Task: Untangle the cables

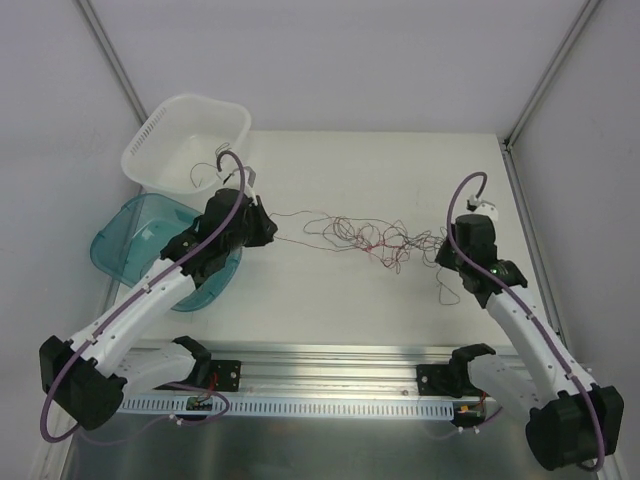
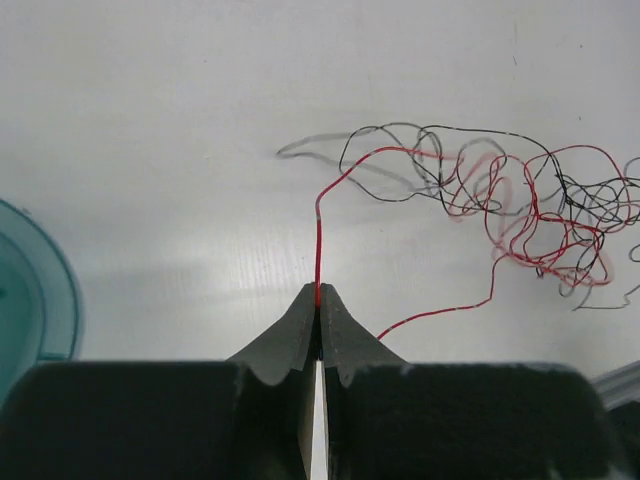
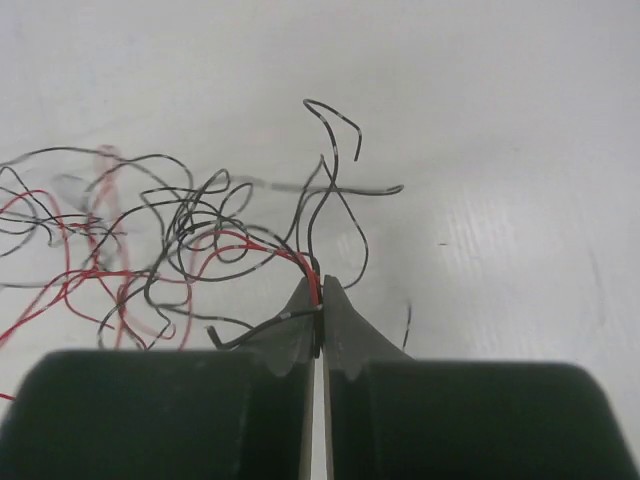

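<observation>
**Both hands clamped on the tangle, one at each end**

The cables (image 1: pixel 370 235) lie as a loose, curly skein of red and dark wires on the white counter (image 1: pixel 330 300). They are stretched out between the two arms, apart from the white basket (image 1: pixel 150 140) and the teal bowl (image 1: pixel 115 245) at the far left. The left hand (image 2: pixel 318 296) is pressed together on a single red strand (image 2: pixel 319 245), which rises straight from the tips and then bends off toward the snarl. The right hand (image 3: pixel 320 292) is likewise pressed together, pinching a red wire and at least one dark one at the opposite end.

The main risk is in pulling the hands apart. The right hand grips more than one wire, so drawing it away would likely drag dark loops along with the red and cinch the crossings in the middle into a tight knot. Whether both hands hold the same red wire cannot be told. If they do, a hard pull could slip the hair-thin strand out of the tips, or snap it.
</observation>
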You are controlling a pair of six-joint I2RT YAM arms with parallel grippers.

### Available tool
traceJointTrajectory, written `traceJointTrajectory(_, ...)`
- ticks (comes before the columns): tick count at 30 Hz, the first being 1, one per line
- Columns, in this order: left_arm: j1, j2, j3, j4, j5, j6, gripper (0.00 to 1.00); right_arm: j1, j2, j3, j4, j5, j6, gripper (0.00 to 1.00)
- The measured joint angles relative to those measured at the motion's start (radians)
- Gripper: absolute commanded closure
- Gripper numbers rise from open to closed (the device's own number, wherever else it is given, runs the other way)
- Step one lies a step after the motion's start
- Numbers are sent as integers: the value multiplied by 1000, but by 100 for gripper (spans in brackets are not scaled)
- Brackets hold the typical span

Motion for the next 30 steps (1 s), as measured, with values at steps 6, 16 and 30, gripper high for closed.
traceJointTrajectory(6,25,-60,0,-85,11,58,100,-128,-89,124,-190,-16,-75,99)
traceJointTrajectory(16,39,-61,39,-242,-153,138,100,-163,-120,390,-354,-78,-148,99)
traceJointTrajectory(30,134,-107,327,-475,-597,302,100,-334,-60,409,-412,-150,-150,99)
